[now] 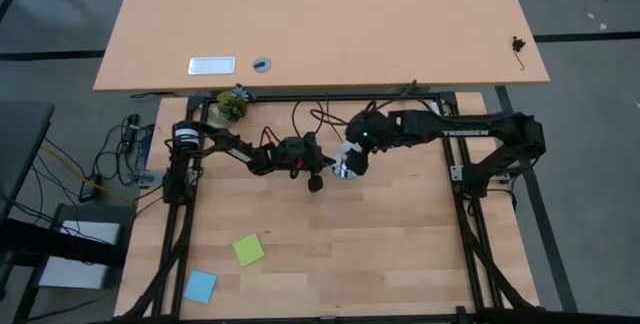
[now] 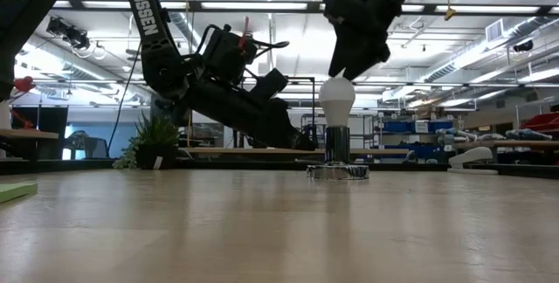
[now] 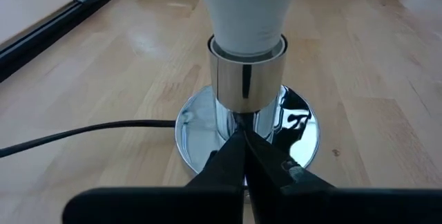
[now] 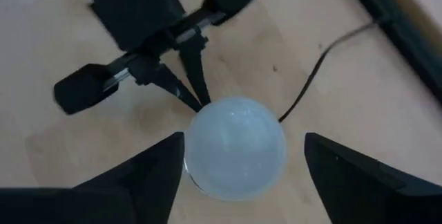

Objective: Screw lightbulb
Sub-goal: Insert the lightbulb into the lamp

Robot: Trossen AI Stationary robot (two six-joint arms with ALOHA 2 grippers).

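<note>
The white frosted lightbulb point(image 2: 336, 100) stands upright with its base in the silver collar of the round socket point(image 2: 336, 171), whose disc rests on the wooden table. It also shows in the left wrist view point(image 3: 247, 6) and, from above, in the right wrist view point(image 4: 235, 148). My right gripper point(image 4: 238, 172) is open just above the bulb point(image 1: 350, 157), one finger on each side of its dome. My left gripper point(image 3: 242, 133) is shut, low at the socket's left side point(image 1: 322, 171). My left gripper has its shut fingertips against the socket's narrow neck point(image 3: 243, 117), just above the mirror disc point(image 3: 200, 124). The fingers come slanting down from the table's left. My right gripper has one finger point(image 4: 162, 169) right at the dome's edge; whether it touches, I cannot tell. The other finger point(image 4: 338, 165) stands apart.
The socket's black cord point(image 3: 83, 131) runs off over the table. A green note point(image 1: 249, 250) and a blue note point(image 1: 200, 285) lie near the front left. A small plant point(image 1: 232, 104) stands at the far left, before a light desk point(image 1: 320, 24).
</note>
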